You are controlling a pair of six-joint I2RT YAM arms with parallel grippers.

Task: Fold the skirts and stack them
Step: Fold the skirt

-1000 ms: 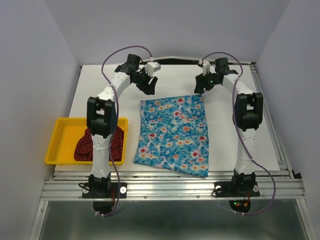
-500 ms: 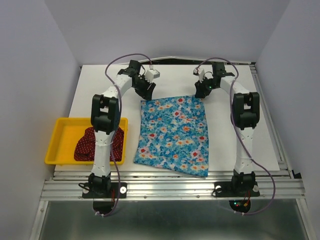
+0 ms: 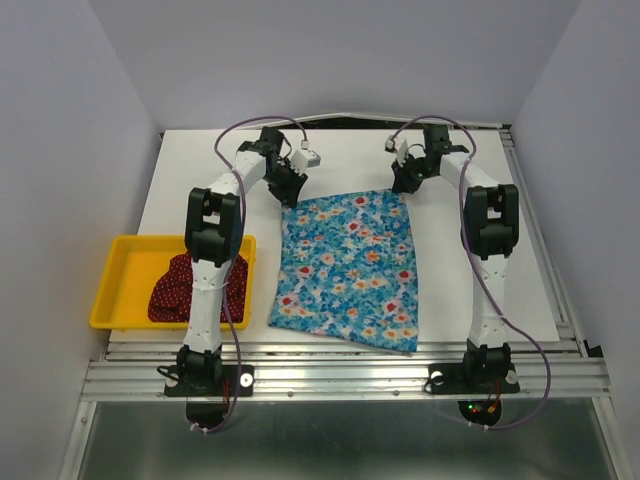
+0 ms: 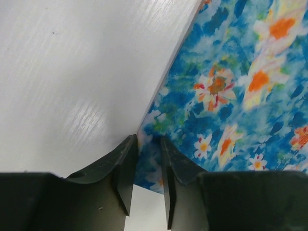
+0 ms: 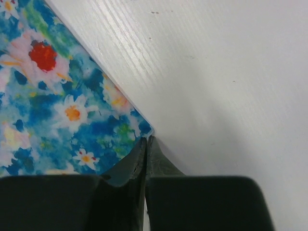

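Note:
The blue flowered skirt [image 3: 345, 270] lies spread flat in the middle of the white table. My left gripper [image 3: 291, 190] is down at its far left corner. In the left wrist view its jaws [image 4: 148, 139] straddle that corner of the blue cloth [image 4: 231, 96] with a narrow gap still between them. My right gripper [image 3: 402, 186] is at the far right corner. Its tips [image 5: 146, 139] are pressed together, and the corner of the skirt [image 5: 57, 96] runs into the seam between them. The dark red skirt [image 3: 167, 293] lies bunched in the yellow tray, partly behind my left arm.
The yellow tray [image 3: 108, 285] stands at the near left of the table. A metal rail [image 3: 340, 365] runs along the front edge, where both arm bases are bolted. Grey walls close in on the left, right and back.
Both grippers have come down and in onto the far corners of the blue skirt. The right jaws have closed fully and the left jaws have narrowed. The skirts have not moved.

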